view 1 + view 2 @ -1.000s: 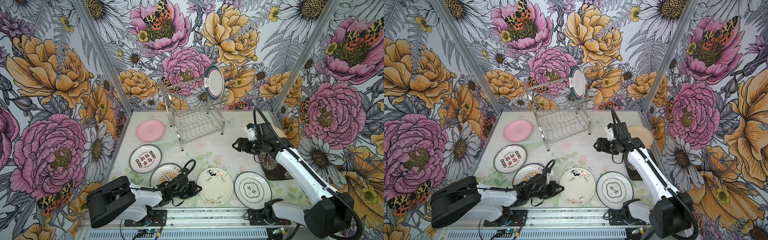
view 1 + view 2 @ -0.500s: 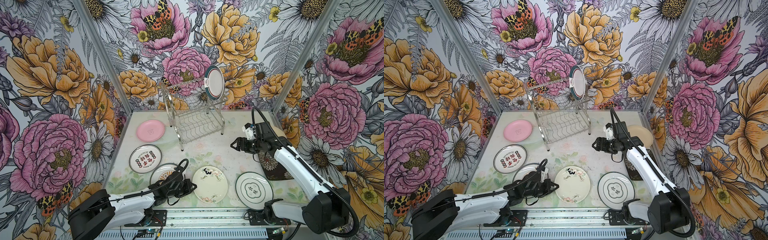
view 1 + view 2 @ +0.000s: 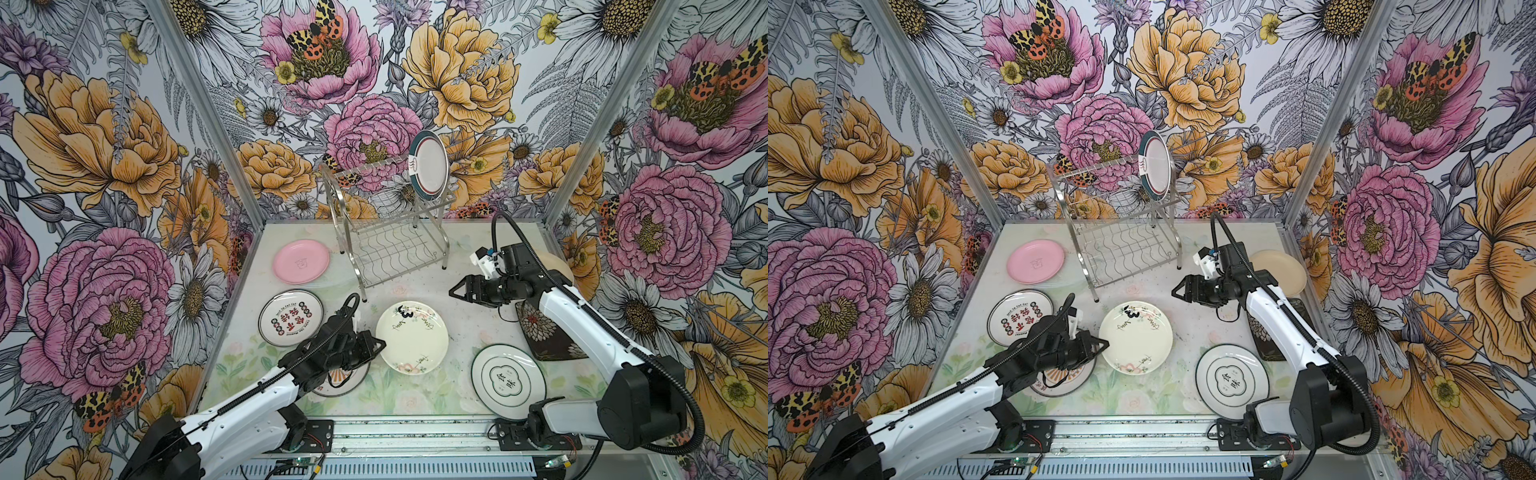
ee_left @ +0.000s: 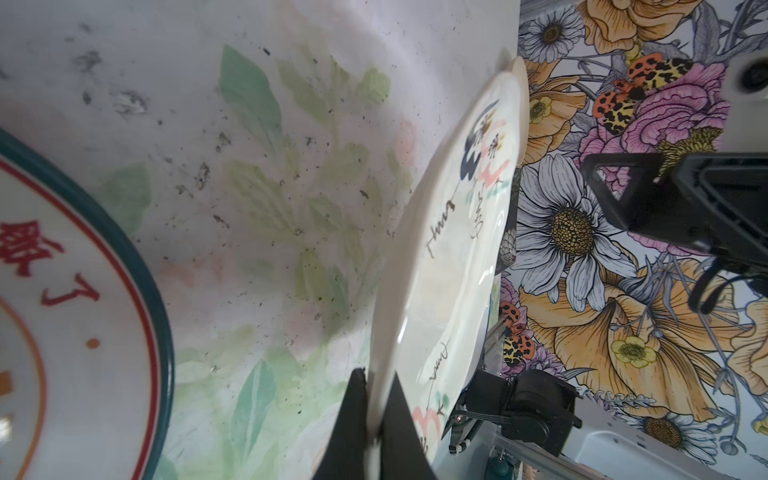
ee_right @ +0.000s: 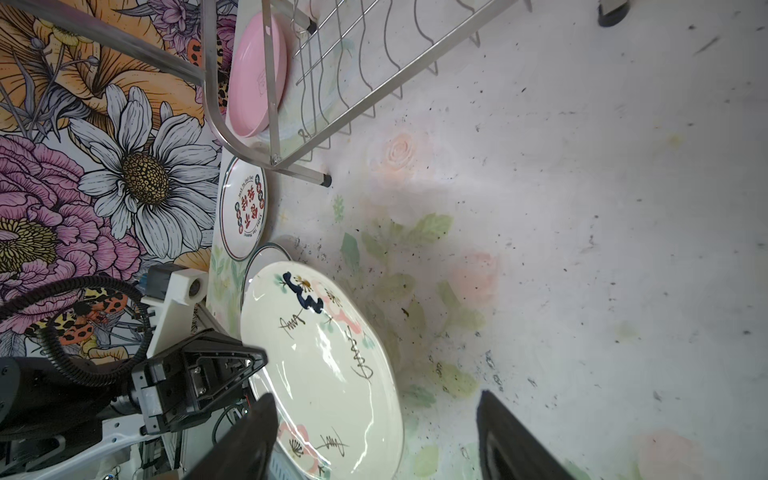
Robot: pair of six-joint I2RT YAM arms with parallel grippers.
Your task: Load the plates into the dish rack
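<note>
Clamped by its left rim in the left end effector (image 3: 380,345): the painted plate (image 3: 412,336), with fingers (image 4: 351,424) closed down thin, one on each face. Placed mid-surface (image 3: 469,332), just near of the dish rack (image 3: 390,245) and right of the sunburst plate (image 3: 345,380) lying under that arm. Looks raised on the gripped side. Right edge maybe touching the surface, maybe not: cannot tell.

Right end effector (image 3: 456,291) spread wide and holding nothing, hovering to the far right of the painted plate with its tips aimed left toward it.

Judging by the shine: glazed, hard and stiff, with no give at all, and slick between the fingers. Probably heavy enough to droop or pivot about a pinch at one edge. Probably brittle too, so no knocking against the rack's wires. Best gripped deep, past the upturned lip and onto the flat. Better still, add a second hold on the opposite rim before tipping upright. Move slowly and keep the face from swinging.

Standing on edge at the right end of the rack's upper tier: one ringed plate (image 3: 429,168).

Lying flat on the surface:
- pink plate (image 3: 301,262), far left
- lettered plate (image 3: 291,318), left
- green-rimmed plate (image 3: 509,382), near right
- dark square plate (image 3: 544,336), right, partly under the right arm
- pale plate (image 3: 561,266), far right, behind that arm

Same care for all of these: low rims close to the surface, likely awkward to get a finger under.
</note>
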